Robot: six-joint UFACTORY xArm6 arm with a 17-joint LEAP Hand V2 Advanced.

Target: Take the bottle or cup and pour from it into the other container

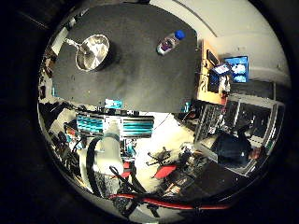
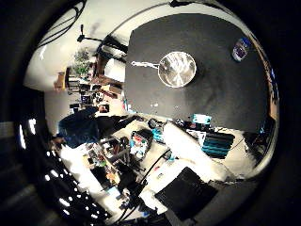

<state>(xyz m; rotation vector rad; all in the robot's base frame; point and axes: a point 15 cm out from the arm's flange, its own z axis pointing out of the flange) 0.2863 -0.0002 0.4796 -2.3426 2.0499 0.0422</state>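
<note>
My arm (image 1: 105,154), white, reaches in nearest the palm cameras, with teal parts (image 1: 135,125) at its base beside the table edge; the thumb side view shows the same white arm against a cluttered floor. No fingers show in either view, so I cannot tell whether my hand is open or curled, and nothing fills the views close to the palm.

Beyond the arm lies a dark table (image 1: 135,79), seen from well above. A steel pan (image 2: 177,69) sits on it, upright, its long handle (image 2: 144,64) pointing out toward a table edge. The pan's inside shines and I cannot tell if anything is in it.

The bottle (image 1: 169,43) lies or stands well apart from the pan, near the far corner of the table: clear body, blue cap (image 1: 179,34), a purple label round the middle. From this height I cannot tell whether it is upright or tipped. Nothing touches it.

Past the table, a wooden desk (image 1: 208,74) with lit screens (image 1: 237,67) stands beside one edge. Red-framed gear (image 1: 164,171) and boxes crowd the pale floor (image 1: 170,140) around the arm's base.
</note>
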